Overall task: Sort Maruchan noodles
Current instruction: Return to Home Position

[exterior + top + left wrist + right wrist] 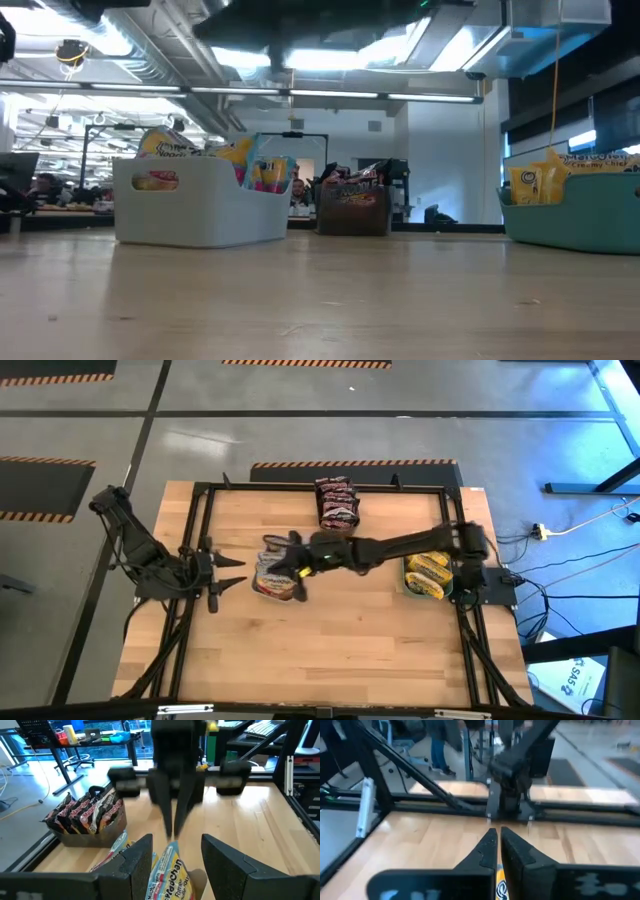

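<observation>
Right gripper (283,560) hangs over the grey bin (262,592) at mid-table, its arm stretched long from the right edge. The packs (272,578) lie directly beneath it, so the way home looks to be up and back rightward. Left gripper (232,572) waits just beside the bin, partly open and empty.

Low view: packs stand upright in the bin; the right fingers show as a dark blur at the top edge.

Left wrist view: the right fingers (170,815) are pressed together, pointing down, tips just above a pack, holding nothing.

Right wrist view: fingers together, a yellow pack edge below them.
</observation>
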You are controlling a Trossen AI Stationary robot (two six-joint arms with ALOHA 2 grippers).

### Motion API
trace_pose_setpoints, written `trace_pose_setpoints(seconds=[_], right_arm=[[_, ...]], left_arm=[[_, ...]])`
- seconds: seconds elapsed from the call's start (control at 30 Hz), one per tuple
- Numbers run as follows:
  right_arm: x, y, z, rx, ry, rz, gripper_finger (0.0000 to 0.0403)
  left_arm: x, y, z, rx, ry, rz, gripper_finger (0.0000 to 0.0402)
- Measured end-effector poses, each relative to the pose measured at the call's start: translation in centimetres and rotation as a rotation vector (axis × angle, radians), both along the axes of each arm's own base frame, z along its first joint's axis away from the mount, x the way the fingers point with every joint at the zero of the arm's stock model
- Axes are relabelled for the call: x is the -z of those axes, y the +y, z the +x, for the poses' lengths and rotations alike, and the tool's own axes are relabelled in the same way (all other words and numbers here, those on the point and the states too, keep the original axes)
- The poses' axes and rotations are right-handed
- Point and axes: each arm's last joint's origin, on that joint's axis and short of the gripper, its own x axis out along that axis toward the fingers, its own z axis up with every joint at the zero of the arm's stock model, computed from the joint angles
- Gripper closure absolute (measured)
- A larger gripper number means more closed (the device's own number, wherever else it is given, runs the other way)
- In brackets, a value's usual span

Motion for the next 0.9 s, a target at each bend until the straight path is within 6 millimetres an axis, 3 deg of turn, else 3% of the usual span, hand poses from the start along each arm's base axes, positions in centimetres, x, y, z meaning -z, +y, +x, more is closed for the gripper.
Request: trace_pose_setpoints(seconds=[0.17,0.4,0.57,0.7,0.9], right_arm=[[-3.7,-0.1,-5.2,-0.004,-0.085,-0.013,0.0393],[-4.3,-0.5,-14.8,0.015,-0.091,-0.01,0.0393],[-4.5,-0.7,-20.5,0.038,-0.123,0.007,0.0393],[-4.5,-0.8,-24.1,0.038,-0.168,0.013,0.0393],[-4.0,-0.9,-27.6,0.043,-0.169,0.047,0.0393]], left_arm=[[-0.1,-0.1,0.5,-0.021,-0.019,-0.02,0.0239],[0.1,0.7,1.9,-0.131,-0.018,-0.054,0.0239],[0.4,1.3,3.7,-0.148,0.008,-0.075,0.0239],[0.4,2.3,4.8,-0.196,0.011,-0.046,0.0252],[-0.6,4.0,5.8,-0.09,-0.021,-0.012,0.0309]])
